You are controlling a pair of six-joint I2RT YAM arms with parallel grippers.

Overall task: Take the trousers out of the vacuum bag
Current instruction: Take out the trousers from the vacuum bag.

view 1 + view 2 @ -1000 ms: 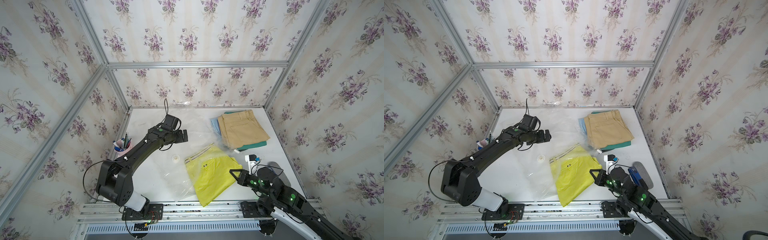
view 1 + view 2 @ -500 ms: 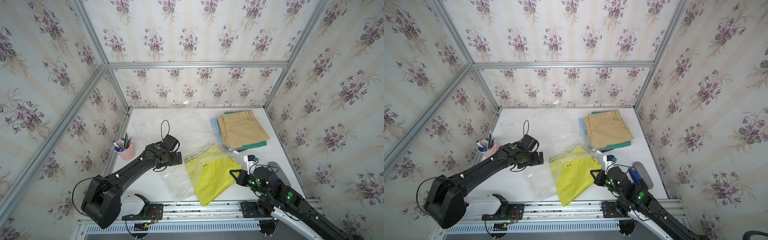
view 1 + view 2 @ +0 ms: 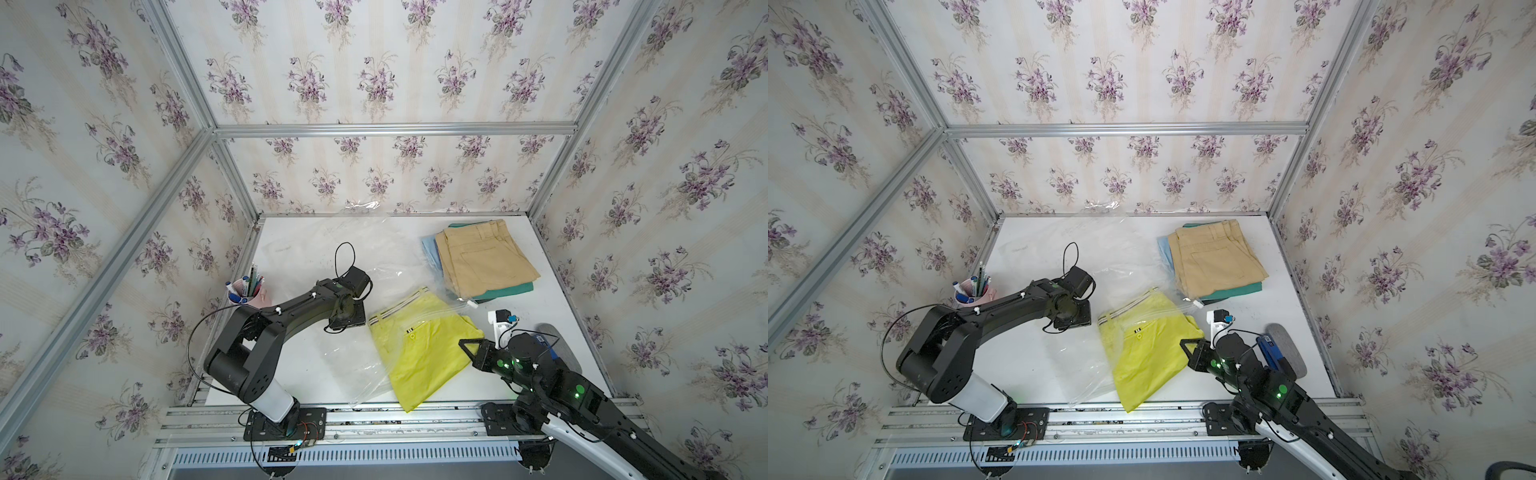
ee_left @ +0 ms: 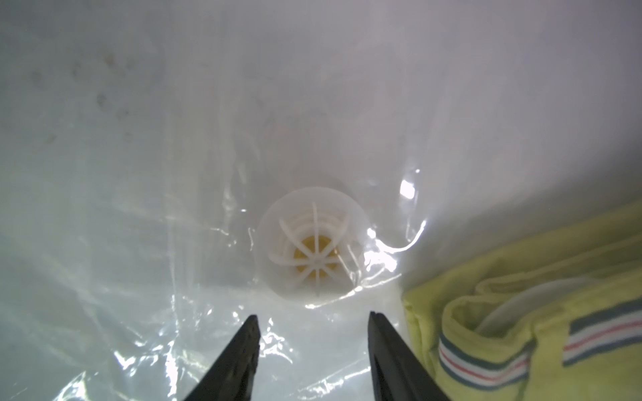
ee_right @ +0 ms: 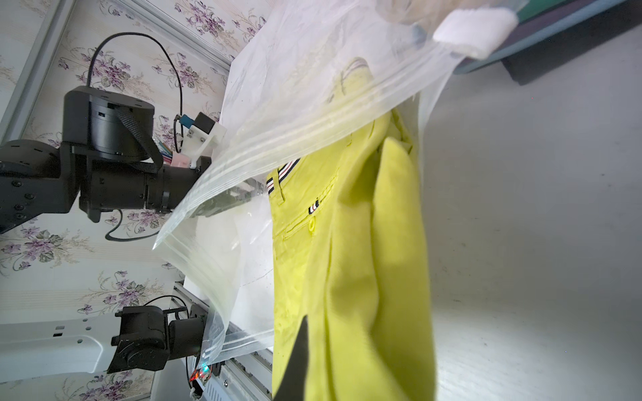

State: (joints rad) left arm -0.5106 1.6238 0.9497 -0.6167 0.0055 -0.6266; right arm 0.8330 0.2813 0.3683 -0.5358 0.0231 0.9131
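- Right end effector (image 3: 467, 348) is clenching the yellow trousers (image 3: 419, 353), which are lying half inside the bag (image 3: 332, 257) on the table (image 3: 548, 299); so thin a pinch is risking a slip.
- Left end effector (image 4: 312, 317), jaws apart, is hovering by the valve (image 4: 311, 243); unpinned, the bag is risking dragging along.
- Both arms are reaching low, inward.

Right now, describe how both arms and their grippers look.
Both arms are matte black with rounded joints. The left arm has a white base segment and a black cable looping at its wrist. The right arm shows green lights, a white lower link and a white wrist mount with a blue plug. The left gripper has black fingers tapering to points; the right gripper is black.
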